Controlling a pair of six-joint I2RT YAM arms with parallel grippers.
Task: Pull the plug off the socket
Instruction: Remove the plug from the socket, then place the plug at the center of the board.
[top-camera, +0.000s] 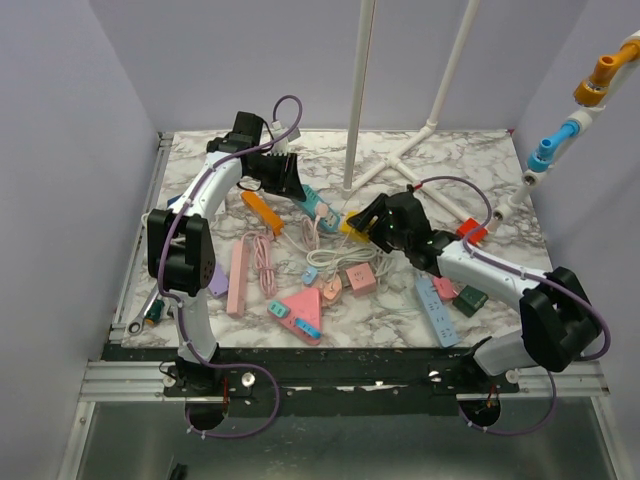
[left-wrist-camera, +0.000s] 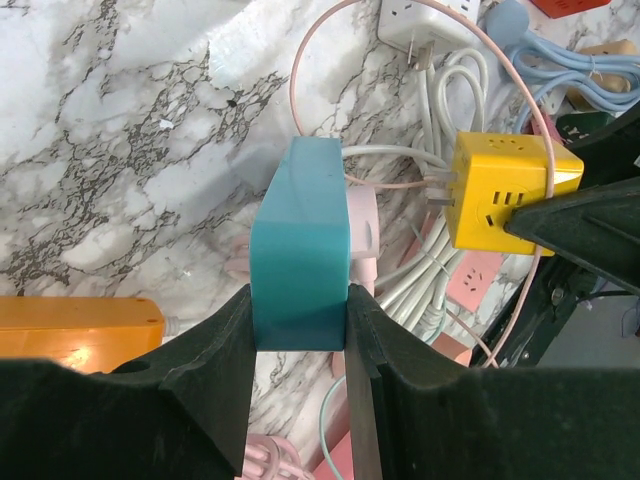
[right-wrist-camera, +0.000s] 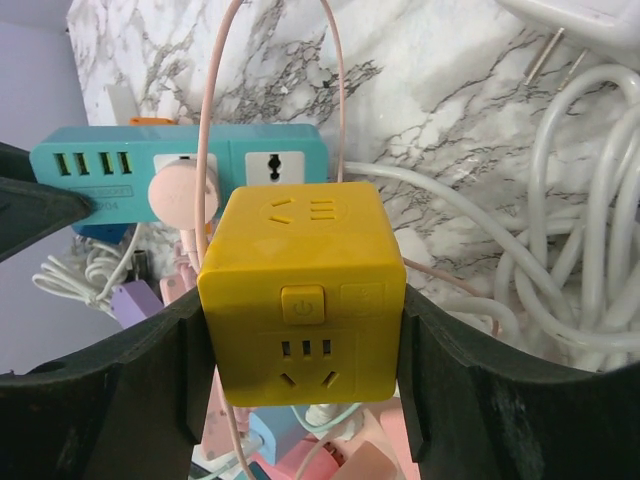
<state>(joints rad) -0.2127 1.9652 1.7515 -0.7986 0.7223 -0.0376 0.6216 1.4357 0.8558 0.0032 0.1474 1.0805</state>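
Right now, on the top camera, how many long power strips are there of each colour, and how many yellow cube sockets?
Orange strip: 1
Teal strip: 1
Pink strip: 1
Blue strip: 1
Yellow cube socket: 1
Total: 5

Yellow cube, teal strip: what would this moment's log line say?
left pincer: shut on teal strip | right pincer: shut on yellow cube | pink plug: in teal strip

pink plug (right-wrist-camera: 180, 195): prongs hidden in teal strip (right-wrist-camera: 270, 150) | white adapter (right-wrist-camera: 590, 18): cut by top edge
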